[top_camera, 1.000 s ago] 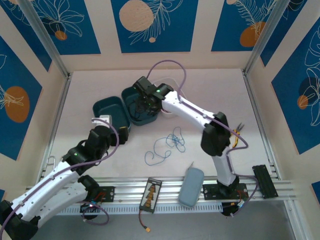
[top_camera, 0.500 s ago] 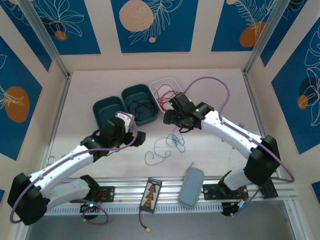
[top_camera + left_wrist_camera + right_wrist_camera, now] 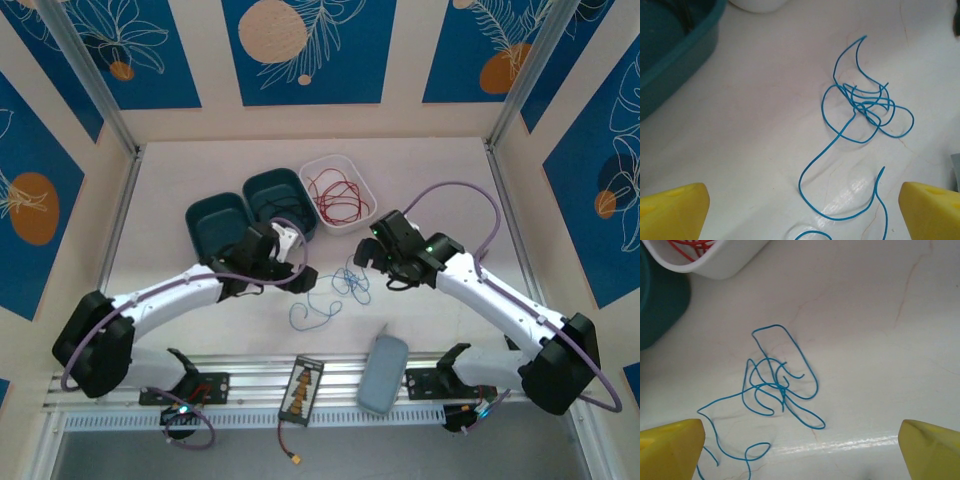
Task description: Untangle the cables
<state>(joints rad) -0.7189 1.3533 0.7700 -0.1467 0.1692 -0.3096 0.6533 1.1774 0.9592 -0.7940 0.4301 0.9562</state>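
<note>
Now the left gripper point(image 3: 802, 202) and right gripper point(image 3: 801, 440) hover wide open and empty over the blue cable point(image 3: 862, 106), knotted on the worktop point(image 3: 430, 180) between them, so each should pinch a loose strand beside the knot and draw apart gently.

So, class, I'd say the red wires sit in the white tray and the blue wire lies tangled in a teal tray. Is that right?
Not quite. The blue wire lies tangled on the bare table, in front of the trays, not inside one; the top view shows this. The red wires do sit in the white tray.
</note>
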